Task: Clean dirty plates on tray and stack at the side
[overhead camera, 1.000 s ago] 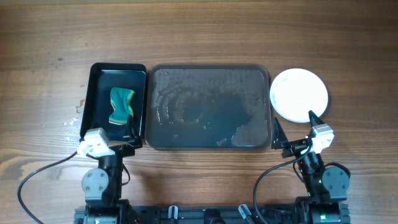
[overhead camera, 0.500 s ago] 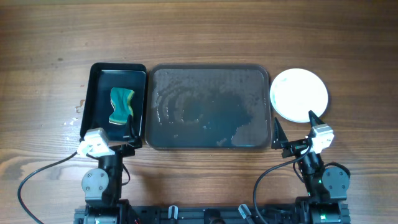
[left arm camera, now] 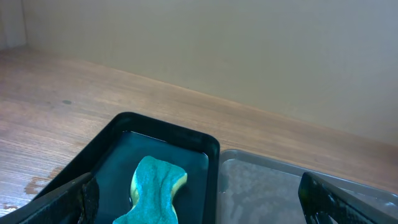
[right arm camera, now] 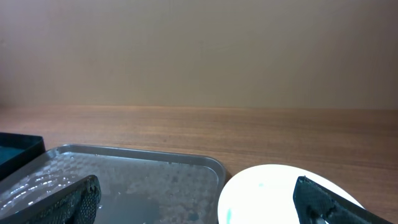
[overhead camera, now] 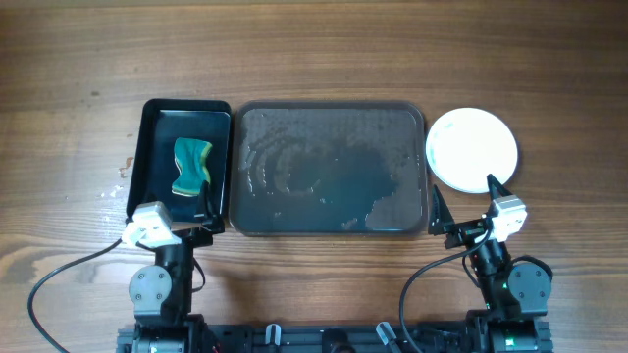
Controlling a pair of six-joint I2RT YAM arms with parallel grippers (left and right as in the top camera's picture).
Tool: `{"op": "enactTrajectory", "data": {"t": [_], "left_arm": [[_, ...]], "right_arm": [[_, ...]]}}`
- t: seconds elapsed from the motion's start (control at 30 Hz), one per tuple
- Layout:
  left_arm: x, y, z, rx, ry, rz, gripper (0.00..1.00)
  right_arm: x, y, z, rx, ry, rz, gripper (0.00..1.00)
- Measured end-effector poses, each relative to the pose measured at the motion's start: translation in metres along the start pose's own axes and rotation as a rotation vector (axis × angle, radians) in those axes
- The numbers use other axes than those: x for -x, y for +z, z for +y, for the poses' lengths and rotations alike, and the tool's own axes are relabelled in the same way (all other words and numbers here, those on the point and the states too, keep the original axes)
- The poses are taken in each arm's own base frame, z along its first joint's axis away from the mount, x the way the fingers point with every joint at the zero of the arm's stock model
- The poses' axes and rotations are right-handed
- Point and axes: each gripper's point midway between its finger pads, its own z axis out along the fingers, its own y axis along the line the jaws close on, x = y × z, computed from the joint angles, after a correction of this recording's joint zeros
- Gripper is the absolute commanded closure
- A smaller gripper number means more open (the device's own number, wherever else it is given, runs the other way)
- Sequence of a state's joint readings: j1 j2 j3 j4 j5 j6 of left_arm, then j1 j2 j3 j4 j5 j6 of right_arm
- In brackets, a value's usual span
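Note:
The large dark grey tray (overhead camera: 334, 221) lies mid-table, wet and with no plate on it; it also shows in the right wrist view (right arm camera: 137, 171) and the left wrist view (left arm camera: 273, 186). A round white plate (overhead camera: 472, 149) lies on the table right of the tray; whether it is a stack I cannot tell. In the right wrist view the plate (right arm camera: 273, 193) carries small faint blue specks. My left gripper (overhead camera: 196, 214) is open and empty near the black tray's front edge. My right gripper (overhead camera: 463, 204) is open and empty in front of the plate.
A smaller glossy black tray (overhead camera: 155, 127) stands left of the grey tray and holds a teal and yellow sponge (overhead camera: 191, 167), also in the left wrist view (left arm camera: 155, 190). Small wet spots (overhead camera: 116, 181) mark the wood left of the black tray.

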State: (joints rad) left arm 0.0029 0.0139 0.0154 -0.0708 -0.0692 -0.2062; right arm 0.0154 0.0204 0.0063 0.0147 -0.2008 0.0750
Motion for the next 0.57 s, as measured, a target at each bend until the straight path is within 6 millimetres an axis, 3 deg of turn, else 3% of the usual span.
{"op": "enactTrajectory", "data": {"t": [0.57], "left_arm": [[0.0001,0.0000,-0.0001,0.000,0.003,0.000,0.00]], "right_arm": [[0.0000,0.0000,0.0000,0.000,0.000,0.000,0.00]]}}
